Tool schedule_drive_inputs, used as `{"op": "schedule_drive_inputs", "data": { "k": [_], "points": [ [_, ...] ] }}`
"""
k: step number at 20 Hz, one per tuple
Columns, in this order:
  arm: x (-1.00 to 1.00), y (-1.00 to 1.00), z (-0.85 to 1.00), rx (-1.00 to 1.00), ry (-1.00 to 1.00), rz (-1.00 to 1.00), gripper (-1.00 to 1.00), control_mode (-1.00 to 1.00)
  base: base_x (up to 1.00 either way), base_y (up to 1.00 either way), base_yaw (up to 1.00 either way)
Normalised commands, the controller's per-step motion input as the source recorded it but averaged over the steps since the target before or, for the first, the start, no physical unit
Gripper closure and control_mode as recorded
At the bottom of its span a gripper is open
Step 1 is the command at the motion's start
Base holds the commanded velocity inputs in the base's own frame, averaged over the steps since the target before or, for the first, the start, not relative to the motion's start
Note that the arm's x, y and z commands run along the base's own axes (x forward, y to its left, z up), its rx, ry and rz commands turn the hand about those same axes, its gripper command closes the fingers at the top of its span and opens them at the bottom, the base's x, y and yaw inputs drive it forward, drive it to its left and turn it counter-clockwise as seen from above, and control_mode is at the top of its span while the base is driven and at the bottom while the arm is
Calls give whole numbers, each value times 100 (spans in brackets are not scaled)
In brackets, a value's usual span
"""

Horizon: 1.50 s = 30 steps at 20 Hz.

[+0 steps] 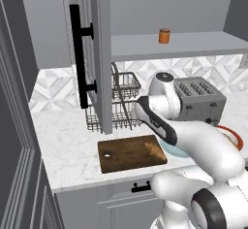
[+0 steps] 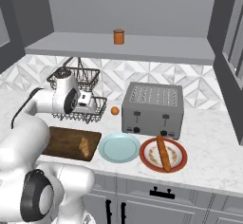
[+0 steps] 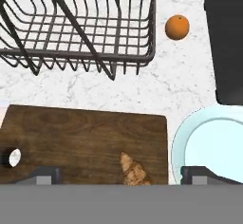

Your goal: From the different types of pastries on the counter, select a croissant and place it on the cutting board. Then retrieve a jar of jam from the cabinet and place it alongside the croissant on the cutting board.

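wide-spread jaws of the gripper (image 3: 121,176) hold nothing, hovering above the croissant (image 3: 133,170) on the cutting board (image 3: 80,133).

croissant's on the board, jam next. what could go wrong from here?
1. The croissant lies near the cutting board's edge by the blue plate, right under the open claw; a sloppy lift could nudge it off.
2. The jar of jam stands high on the cabinet shelf; the arm rising might clip the dish rack.
3. The cabinet door hangs open beside the reach path.
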Motion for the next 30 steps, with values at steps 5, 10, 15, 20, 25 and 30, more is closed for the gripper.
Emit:
{"op": "schedule_drive_inputs", "data": {
  "k": [5, 10, 15, 20, 25, 30],
  "points": [
    [-22, -6, 100, 1, -56, -23, -100, -100, 0, 0, 0],
    [-15, -16, 100, 7, -39, -13, -100, -100, 0, 0, 0],
    [-8, -7, 100, 8, -24, -2, -100, -100, 0, 0, 0],
    [-10, 0, 100, 4, -16, 0, -100, -100, 0, 0, 0],
    [-12, 0, 100, 3, -10, 0, -100, -100, 0, 0, 0],
    [-9, 0, 100, 2, -7, 0, -100, -100, 0, 0, 0]
  ]
}}
